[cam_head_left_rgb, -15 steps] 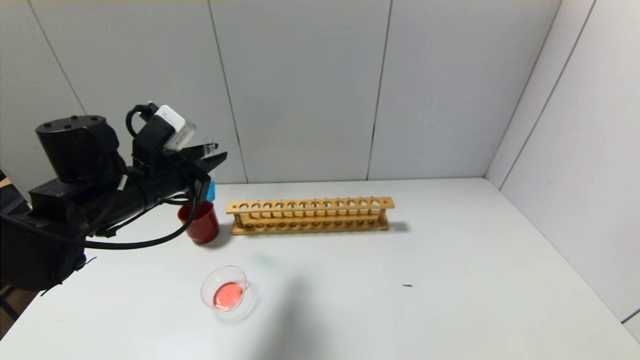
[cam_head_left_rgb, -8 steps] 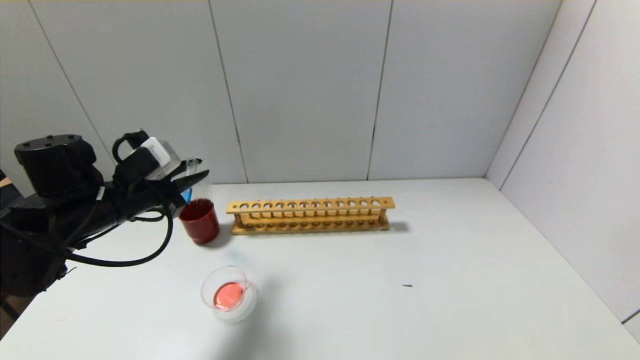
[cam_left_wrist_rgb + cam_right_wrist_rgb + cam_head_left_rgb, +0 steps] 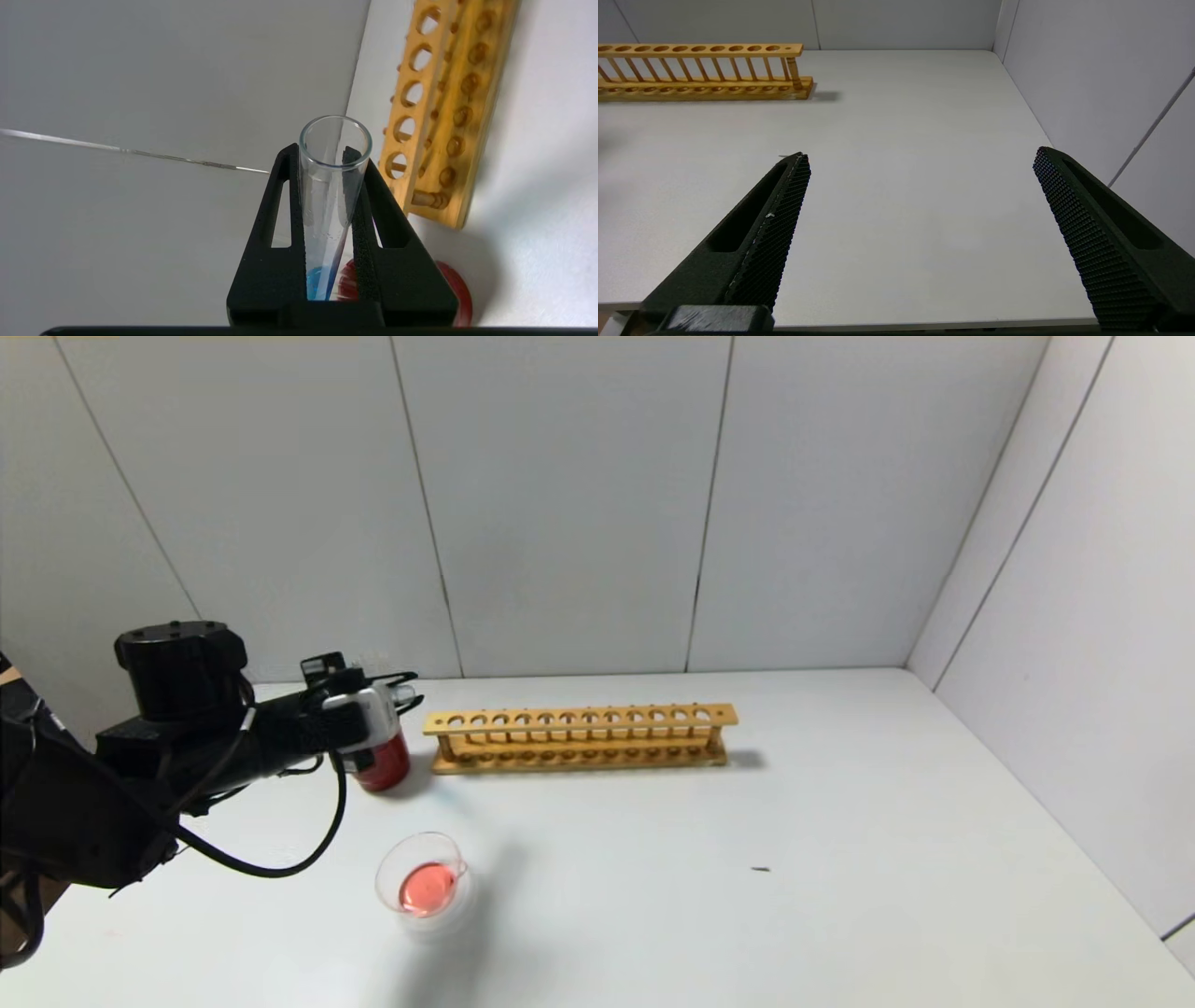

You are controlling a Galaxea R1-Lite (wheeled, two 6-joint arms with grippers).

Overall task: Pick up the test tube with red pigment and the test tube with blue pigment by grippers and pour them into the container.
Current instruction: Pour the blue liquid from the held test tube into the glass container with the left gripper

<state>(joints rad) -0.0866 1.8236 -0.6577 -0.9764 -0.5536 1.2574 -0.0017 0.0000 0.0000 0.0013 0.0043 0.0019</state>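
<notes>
My left gripper point(image 3: 404, 691) is shut on the test tube with blue pigment point(image 3: 327, 210). The clear tube lies along the fingers point(image 3: 280, 224), with its open mouth past the fingertips and the blue liquid at the palm end. The gripper hangs in front of the dark red cup point(image 3: 385, 767), well higher than its rim, at the left end of the rack. The container point(image 3: 439, 846), a clear glass dish holding red liquid, stands on the table nearer to me. The test tube with red pigment is out of view. My right gripper point(image 3: 920, 154) is open and empty over the table's front edge.
The empty wooden test tube rack point(image 3: 579, 737) stands right of the cup; it also shows in the left wrist view point(image 3: 444, 107) and the right wrist view point(image 3: 700, 70). Grey walls close the back and right. A small dark speck point(image 3: 760, 869) lies on the white table.
My left arm has come down and its wrist has rolled, bringing the gripper and the blue tube from high above the cup to in front of it, still well higher than its rim. The dish and rack have not moved.
</notes>
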